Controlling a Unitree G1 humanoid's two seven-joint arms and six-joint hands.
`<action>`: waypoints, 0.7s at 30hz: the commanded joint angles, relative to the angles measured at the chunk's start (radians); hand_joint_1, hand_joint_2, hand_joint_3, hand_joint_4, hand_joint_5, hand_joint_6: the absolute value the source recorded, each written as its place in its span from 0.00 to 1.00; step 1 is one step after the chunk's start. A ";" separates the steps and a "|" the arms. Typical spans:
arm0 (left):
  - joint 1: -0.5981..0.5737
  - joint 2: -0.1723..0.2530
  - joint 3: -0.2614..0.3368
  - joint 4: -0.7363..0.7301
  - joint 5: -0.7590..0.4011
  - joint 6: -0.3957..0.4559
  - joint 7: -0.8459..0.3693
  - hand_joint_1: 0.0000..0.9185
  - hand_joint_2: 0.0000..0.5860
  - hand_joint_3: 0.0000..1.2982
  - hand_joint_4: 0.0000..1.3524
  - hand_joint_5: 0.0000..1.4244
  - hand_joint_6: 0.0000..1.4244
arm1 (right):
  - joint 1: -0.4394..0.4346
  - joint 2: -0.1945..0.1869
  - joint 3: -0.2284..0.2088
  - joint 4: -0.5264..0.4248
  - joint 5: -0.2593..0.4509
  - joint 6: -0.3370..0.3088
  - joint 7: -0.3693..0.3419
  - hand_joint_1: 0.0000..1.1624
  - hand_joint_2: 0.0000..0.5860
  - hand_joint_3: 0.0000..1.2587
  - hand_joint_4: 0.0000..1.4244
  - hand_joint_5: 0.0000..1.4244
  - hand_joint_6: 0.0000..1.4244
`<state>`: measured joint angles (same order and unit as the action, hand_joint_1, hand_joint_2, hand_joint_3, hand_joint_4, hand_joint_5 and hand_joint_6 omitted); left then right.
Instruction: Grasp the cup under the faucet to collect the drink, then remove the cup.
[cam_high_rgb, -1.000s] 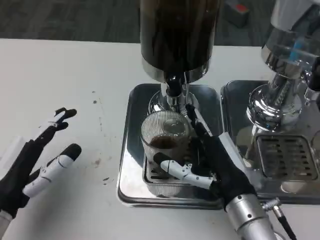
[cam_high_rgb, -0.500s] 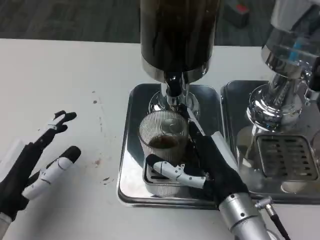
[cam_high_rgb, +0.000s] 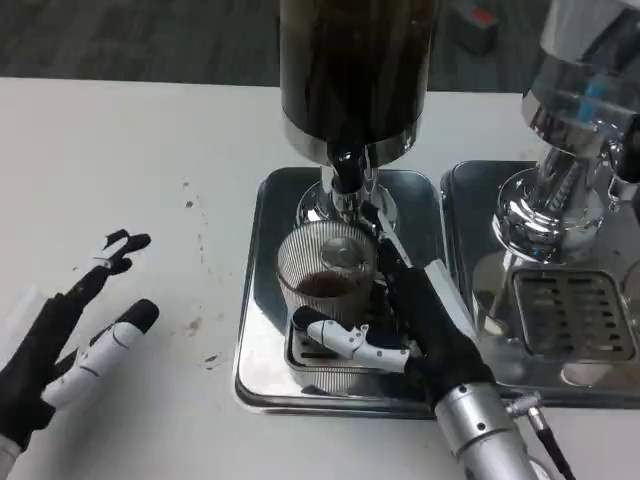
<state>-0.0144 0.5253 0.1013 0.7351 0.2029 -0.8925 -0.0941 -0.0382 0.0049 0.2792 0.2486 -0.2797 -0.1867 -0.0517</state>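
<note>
A ribbed clear glass cup (cam_high_rgb: 327, 268) with a little dark drink in it stands on the grate of the steel drip tray (cam_high_rgb: 262, 300), right under the black faucet (cam_high_rgb: 346, 173) of the dark drink dispenser (cam_high_rgb: 352, 70). My right hand (cam_high_rgb: 415, 320) is closing around the cup from its right side, one finger curled across its front base and others up along its far side. My left hand (cam_high_rgb: 62, 335) hovers over the white table at the lower left, fingers spread, holding nothing.
A second steel tray (cam_high_rgb: 470, 200) with a chrome dispenser (cam_high_rgb: 560, 160) and a slotted grate (cam_high_rgb: 572, 315) stands to the right. A few dark drops stain the table (cam_high_rgb: 150, 140) left of the tray.
My right hand has shifted a little leftward and nearer with the cup, closing around it. My left hand has moved slightly down and to the left.
</note>
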 joint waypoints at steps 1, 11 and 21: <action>0.009 0.000 0.006 -0.009 -0.014 0.006 0.013 0.00 0.28 0.11 0.00 0.08 0.00 | 0.001 0.016 -0.002 0.046 0.018 -0.001 0.003 0.78 0.32 0.04 0.13 0.13 0.25; 0.008 -0.002 0.007 -0.005 -0.023 0.004 0.009 0.00 0.28 0.12 0.00 0.08 0.00 | 0.004 0.032 -0.008 0.059 0.008 -0.004 -0.029 0.80 0.34 0.26 0.25 0.24 0.36; 0.013 -0.008 0.006 -0.004 -0.041 0.001 0.000 0.00 0.28 0.12 0.00 0.08 0.00 | 0.019 0.060 -0.030 0.048 0.032 -0.021 -0.074 0.83 0.37 0.31 0.30 0.29 0.43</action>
<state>-0.0093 0.5248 0.1037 0.7350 0.1797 -0.8926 -0.0942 -0.0423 0.0526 0.2577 0.2858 -0.2647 -0.2083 -0.1179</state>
